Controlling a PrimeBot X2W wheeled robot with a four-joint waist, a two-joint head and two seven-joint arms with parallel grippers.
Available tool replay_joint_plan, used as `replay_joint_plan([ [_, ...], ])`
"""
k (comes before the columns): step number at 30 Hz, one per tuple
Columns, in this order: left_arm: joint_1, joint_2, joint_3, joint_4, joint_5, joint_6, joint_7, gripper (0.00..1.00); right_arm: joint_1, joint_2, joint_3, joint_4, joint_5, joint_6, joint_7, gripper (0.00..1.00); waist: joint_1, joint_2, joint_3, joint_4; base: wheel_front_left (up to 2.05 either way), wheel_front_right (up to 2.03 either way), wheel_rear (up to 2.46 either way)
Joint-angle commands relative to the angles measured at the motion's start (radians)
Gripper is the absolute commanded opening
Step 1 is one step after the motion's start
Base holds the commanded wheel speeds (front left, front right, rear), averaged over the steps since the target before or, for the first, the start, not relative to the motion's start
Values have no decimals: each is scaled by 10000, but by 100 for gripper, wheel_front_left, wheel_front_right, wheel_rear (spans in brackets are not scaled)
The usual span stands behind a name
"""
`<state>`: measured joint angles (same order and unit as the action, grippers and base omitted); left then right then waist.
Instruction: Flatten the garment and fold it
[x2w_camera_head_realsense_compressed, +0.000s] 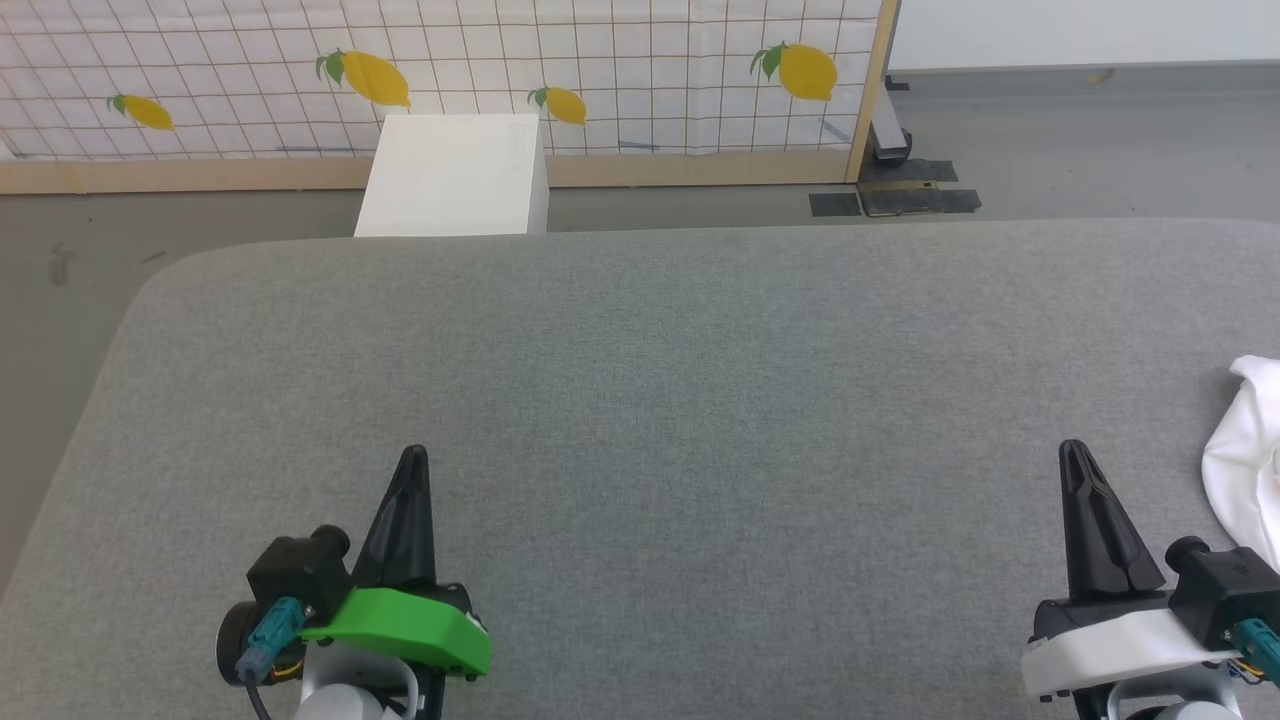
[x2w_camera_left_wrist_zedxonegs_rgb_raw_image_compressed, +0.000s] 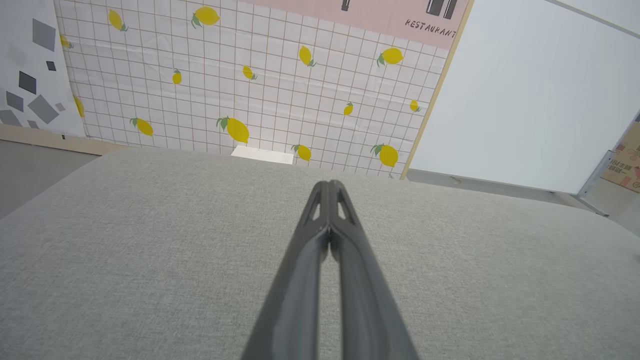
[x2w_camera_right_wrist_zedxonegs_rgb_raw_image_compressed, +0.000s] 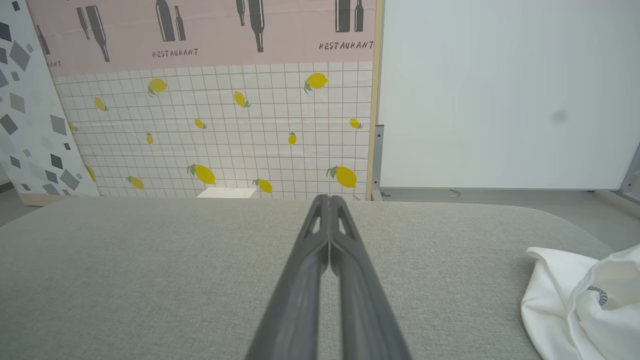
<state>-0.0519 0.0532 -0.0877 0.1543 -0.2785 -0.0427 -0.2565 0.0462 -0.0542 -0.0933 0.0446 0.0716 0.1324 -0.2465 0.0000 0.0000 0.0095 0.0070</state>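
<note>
Right wrist view: poster (x2w_camera_right_wrist_zedxonegs_rgb_raw_image_compressed: 210, 30) reads RESTAURANT; left hand (x2w_camera_left_wrist_zedxonegs_rgb_raw_image_compressed: 330, 184), right hand (x2w_camera_right_wrist_zedxonegs_rgb_raw_image_compressed: 329, 198) clenched (garment (x2w_camera_right_wrist_zedxonegs_rgb_raw_image_compressed: 555, 305) untouched).

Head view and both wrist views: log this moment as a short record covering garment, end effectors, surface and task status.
garment: white, crumpled at right edge of grey surface, unflattened
left end effector: shut, empty
right end effector: shut, empty, left of garment, not touching
background: white box beyond far edge
status: nothing folded yet
</note>
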Motion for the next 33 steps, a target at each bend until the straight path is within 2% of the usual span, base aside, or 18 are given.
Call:
replay_joint_plan([
  [1,0,0,2,-1,1,0,1,0,0,0,-1,0,0,0,1,0,0,0,0,0,0,0,0],
  [33,123,-7,206,-364,658,101,606,0,-109,9,219,-105,-169,-4,582,0,0,0,-22,-17,0,0,0],
])
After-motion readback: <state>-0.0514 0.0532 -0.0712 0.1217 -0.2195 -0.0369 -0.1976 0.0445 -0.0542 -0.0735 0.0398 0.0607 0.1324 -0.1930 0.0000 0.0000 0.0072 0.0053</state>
